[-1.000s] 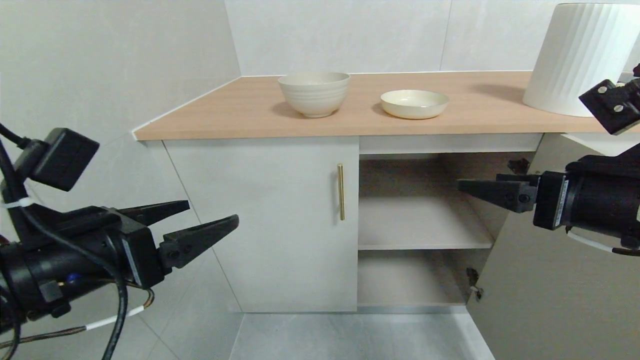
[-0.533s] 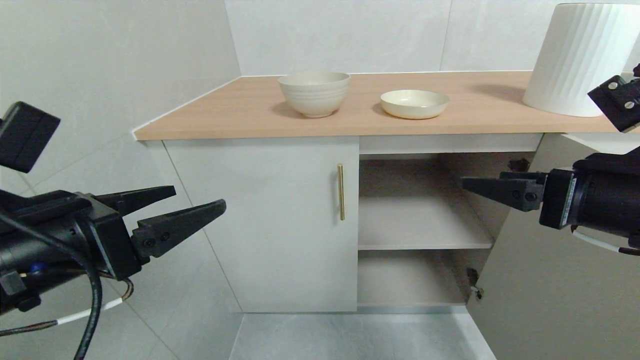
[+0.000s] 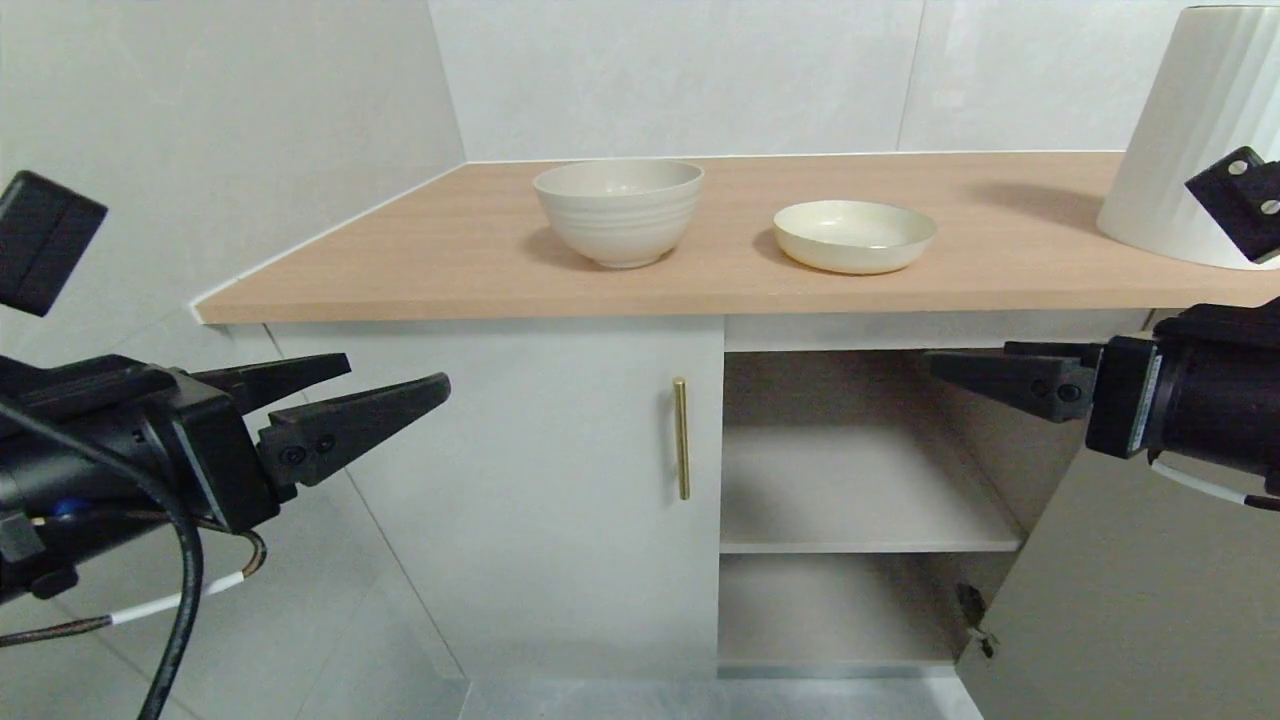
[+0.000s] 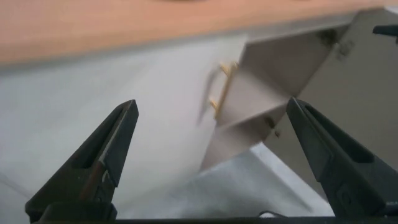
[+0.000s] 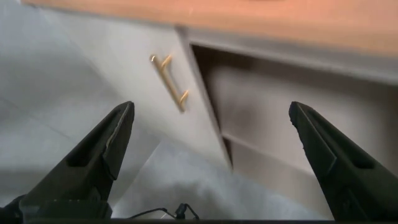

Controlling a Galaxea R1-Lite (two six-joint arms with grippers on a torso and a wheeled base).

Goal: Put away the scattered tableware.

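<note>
A deep cream bowl (image 3: 618, 212) and a shallow cream dish (image 3: 855, 235) stand apart on the wooden countertop (image 3: 450, 270). My left gripper (image 3: 395, 375) hangs open and empty below the counter's left end, in front of the wall. In the left wrist view the left gripper (image 4: 210, 107) points toward the cabinet. My right gripper (image 3: 940, 365) is level with the upper part of the open cabinet bay (image 3: 850, 480), at its right side. The right wrist view shows the right gripper (image 5: 208, 118) open wide with nothing between its fingers.
The cabinet's left door (image 3: 520, 480) is shut and carries a brass handle (image 3: 681, 438). The right door (image 3: 1130, 590) stands swung open at the right. Inside the bay are two bare shelves. A tall white ribbed container (image 3: 1190, 140) stands on the counter's right end.
The head camera has shifted, so the counter and cabinet sit lower and larger in view. My left gripper rose a little. The right gripper moved forward toward the cabinet.
</note>
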